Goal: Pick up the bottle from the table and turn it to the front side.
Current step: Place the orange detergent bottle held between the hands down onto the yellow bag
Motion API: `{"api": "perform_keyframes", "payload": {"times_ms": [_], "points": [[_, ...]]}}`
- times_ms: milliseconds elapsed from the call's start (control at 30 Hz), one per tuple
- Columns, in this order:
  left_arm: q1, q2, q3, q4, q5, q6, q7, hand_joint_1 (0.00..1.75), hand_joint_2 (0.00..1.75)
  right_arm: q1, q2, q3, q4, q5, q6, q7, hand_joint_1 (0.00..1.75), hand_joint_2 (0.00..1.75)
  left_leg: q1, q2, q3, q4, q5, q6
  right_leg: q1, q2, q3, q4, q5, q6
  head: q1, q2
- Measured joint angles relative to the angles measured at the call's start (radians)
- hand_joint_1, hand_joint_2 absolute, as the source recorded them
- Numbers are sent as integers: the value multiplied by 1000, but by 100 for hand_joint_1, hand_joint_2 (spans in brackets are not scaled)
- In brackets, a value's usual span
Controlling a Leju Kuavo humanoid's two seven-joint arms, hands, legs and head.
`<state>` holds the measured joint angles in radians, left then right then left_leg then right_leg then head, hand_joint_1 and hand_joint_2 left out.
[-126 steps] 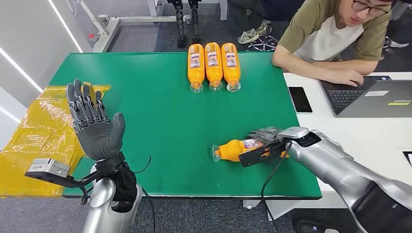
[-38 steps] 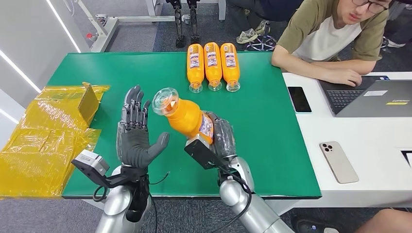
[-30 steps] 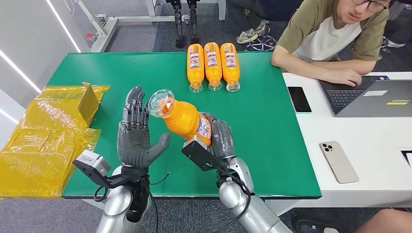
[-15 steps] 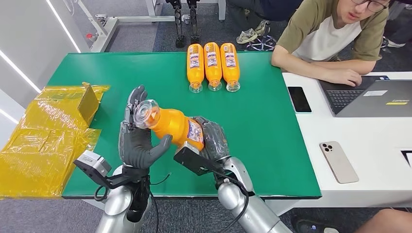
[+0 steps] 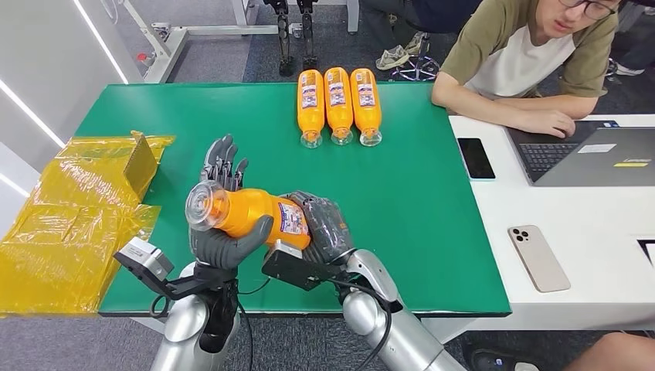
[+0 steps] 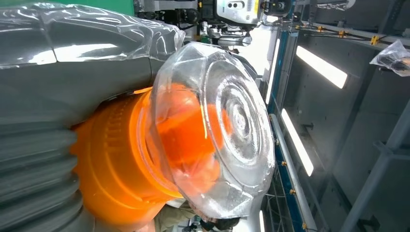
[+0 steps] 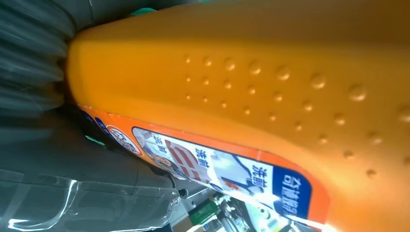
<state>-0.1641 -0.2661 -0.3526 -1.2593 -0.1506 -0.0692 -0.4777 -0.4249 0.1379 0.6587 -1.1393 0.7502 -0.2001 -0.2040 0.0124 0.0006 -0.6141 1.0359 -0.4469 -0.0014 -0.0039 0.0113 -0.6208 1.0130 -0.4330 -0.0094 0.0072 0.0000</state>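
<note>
The bottle [image 5: 251, 212] hangs above the tabletop [image 5: 402, 185], its long axis running sideways from the right hand [image 5: 320, 228], clamped on its base, to the left hand [image 5: 224, 232], whose thumb curls under the neck.

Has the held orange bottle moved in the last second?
Yes. The orange plastic bottle swung left and tipped flatter, away from the three lying orange bottles, into the left hand.

Head cam: high, looks fwd/down over green table [image 5: 193, 108]. Both wrist cams v. close on orange bottle [image 5: 247, 212]: left at clear cap [image 6: 227, 130], right at label [image 7: 212, 166]. Bottle shared by all.
</note>
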Motion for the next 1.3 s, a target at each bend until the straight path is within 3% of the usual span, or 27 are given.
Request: {"api": "perform_keyframes", "payload": {"times_ms": [33, 133, 167, 700, 900, 933, 1033, 1067, 1300], "points": [[0, 0, 0, 0, 1, -3, -1, 16, 175, 0, 0, 0, -1, 6, 2, -1, 173, 175, 0, 0, 0, 0, 0, 0, 0, 0, 0, 0, 0, 0, 0, 0], [0, 0, 2, 0, 2, -9, -5, 144, 175, 2, -1, 0, -5, 21, 12, -1, 172, 175, 0, 0, 0, 0, 0, 0, 0, 0, 0, 0, 0, 0, 0, 0], [1, 1, 2, 0, 3, -10, -6, 172, 175, 3, -2, 0, -6, 25, 15, 0, 172, 175, 0, 0, 0, 0, 0, 0, 0, 0, 0, 0, 0, 0, 0, 0], [6, 3, 2, -2, 9, -11, -15, 175, 175, 15, -12, -2, -17, 42, 24, 7, 169, 175, 0, 0, 0, 0, 0, 0, 0, 0, 0, 0, 0, 0, 0, 0], [7, 2, 2, -2, 11, -8, -16, 175, 175, 23, -13, -2, -19, 43, 17, 5, 160, 175, 0, 0, 0, 0, 0, 0, 0, 0, 0, 0, 0, 0, 0, 0], [8, 2, 2, -2, 11, -8, -16, 175, 175, 24, -13, -2, -19, 43, 16, 5, 140, 175, 0, 0, 0, 0, 0, 0, 0, 0, 0, 0, 0, 0, 0, 0], [9, 2, 2, -2, 13, -7, -17, 175, 175, 27, -13, -3, -22, 41, 9, 4, 22, 175, 0, 0, 0, 0, 0, 0, 0, 0, 0, 0, 0, 0, 0, 0], [9, 2, 2, -2, 14, -6, -17, 175, 175, 30, -13, -3, -24, 39, 0, 0, 0, 175, 0, 0, 0, 0, 0, 0, 0, 0, 0, 0, 0, 0, 0, 0], [3, 3, 6, -2, 27, 32, -26, 175, 175, 75, -10, -8, -62, -79, -149, -100, 0, 175, 0, 0, 0, 0, 0, 0, 0, 0, 0, 0, 0, 0, 0, 0]]}}
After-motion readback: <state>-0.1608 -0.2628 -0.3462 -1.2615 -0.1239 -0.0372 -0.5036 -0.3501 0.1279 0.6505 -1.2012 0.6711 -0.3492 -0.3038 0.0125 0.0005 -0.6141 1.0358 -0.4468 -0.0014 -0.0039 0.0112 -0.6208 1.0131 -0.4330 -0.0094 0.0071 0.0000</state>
